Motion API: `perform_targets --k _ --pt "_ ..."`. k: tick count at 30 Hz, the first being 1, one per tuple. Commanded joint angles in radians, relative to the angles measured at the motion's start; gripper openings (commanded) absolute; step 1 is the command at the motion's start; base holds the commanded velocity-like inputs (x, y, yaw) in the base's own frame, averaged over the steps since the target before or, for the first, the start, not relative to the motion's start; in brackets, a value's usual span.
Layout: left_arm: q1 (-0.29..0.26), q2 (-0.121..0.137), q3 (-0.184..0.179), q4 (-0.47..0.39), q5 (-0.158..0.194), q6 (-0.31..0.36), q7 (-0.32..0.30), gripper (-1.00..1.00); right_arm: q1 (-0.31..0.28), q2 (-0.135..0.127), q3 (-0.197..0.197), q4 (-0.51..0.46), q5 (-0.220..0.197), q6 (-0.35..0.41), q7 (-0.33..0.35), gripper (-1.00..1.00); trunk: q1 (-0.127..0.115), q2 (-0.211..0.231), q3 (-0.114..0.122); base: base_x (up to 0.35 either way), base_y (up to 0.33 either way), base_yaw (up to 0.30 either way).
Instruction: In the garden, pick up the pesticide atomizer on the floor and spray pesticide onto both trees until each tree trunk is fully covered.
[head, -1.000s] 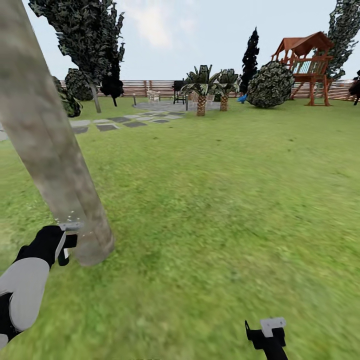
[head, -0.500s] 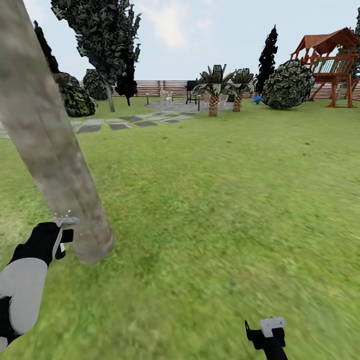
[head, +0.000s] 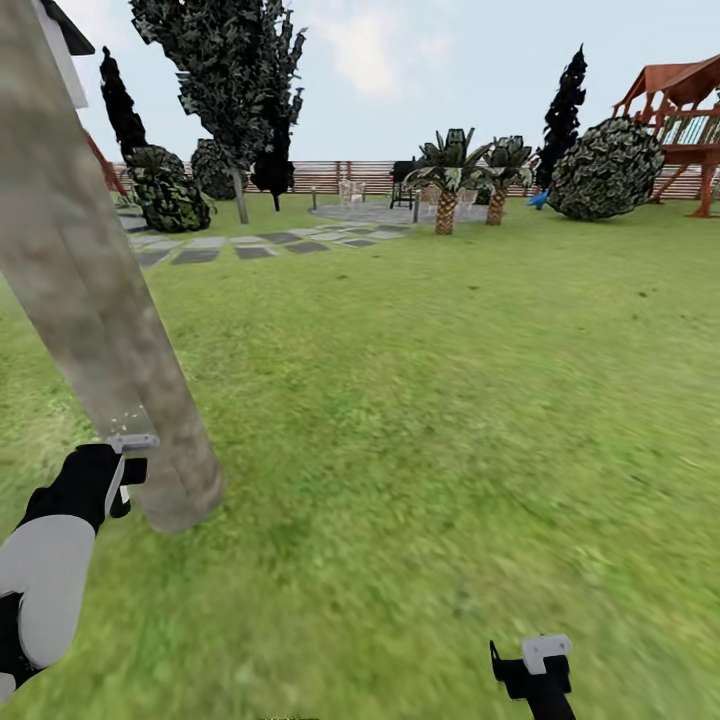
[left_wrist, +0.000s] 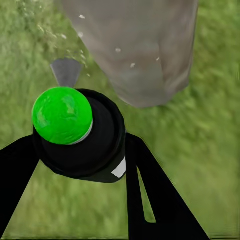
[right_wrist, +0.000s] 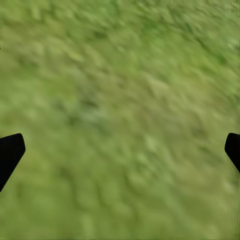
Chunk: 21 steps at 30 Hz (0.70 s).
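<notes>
Left hand: black, low at the left of the head view, clenched around the atomizer and held just beside the base of the tree trunk.
Atomizer: a black, rounded body topped by a glossy bright green ball, with a small grey wedge-shaped nozzle at its front. In the left wrist view the black fingers run along both of its sides. In the head view the pale grey bar above the hand is part of the hand itself.
Tree trunk: a thick, branchless column of mottled grey-beige bark, leaning across the left of the head view and meeting the grass just right of the left hand. It is far wider than the hand.
Pesticide: tiny whitish specks dotted on the lower bark, with more scattered in the air around the nozzle.
Right hand: black with a pale grey block on top, at the bottom edge of the head view, well apart from the trunk. Its two fingertips sit wide apart at opposite edges of the right wrist view, released, with nothing between them.
Floor: blurry green grass spreading to a brown slatted fence.
Background: stepping stones, two short palms, a rounded bush and a red wooden play tower.
</notes>
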Motion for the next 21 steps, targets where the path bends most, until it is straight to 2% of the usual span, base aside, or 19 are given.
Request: perform_targets --k 1,5,16,21 --pt "0.0 0.0 0.0 0.0 -0.001 0.0 0.0 -1.0 0.0 0.0 0.0 0.0 0.0 0.0 0.0 1.0 0.0 0.0 0.0 0.001 -0.274 0.277" --pt "0.0 0.0 0.0 0.0 -0.001 0.0 0.001 -1.0 0.0 0.0 0.0 0.0 0.0 0.0 0.0 1.0 0.0 0.0 0.0 0.064 -0.275 0.2" --pt "0.001 0.0 0.001 0.0 -0.001 0.0 0.004 -1.0 0.0 -0.001 0.0 0.0 0.0 0.0 0.0 1.0 0.0 0.0 0.0 0.177 -0.242 0.006" --pt "0.001 0.0 0.001 0.0 -0.002 -0.001 0.004 -1.0 0.0 0.0 0.0 0.0 0.0 0.0 0.0 1.0 0.0 0.0 0.0 0.192 -0.232 0.206"
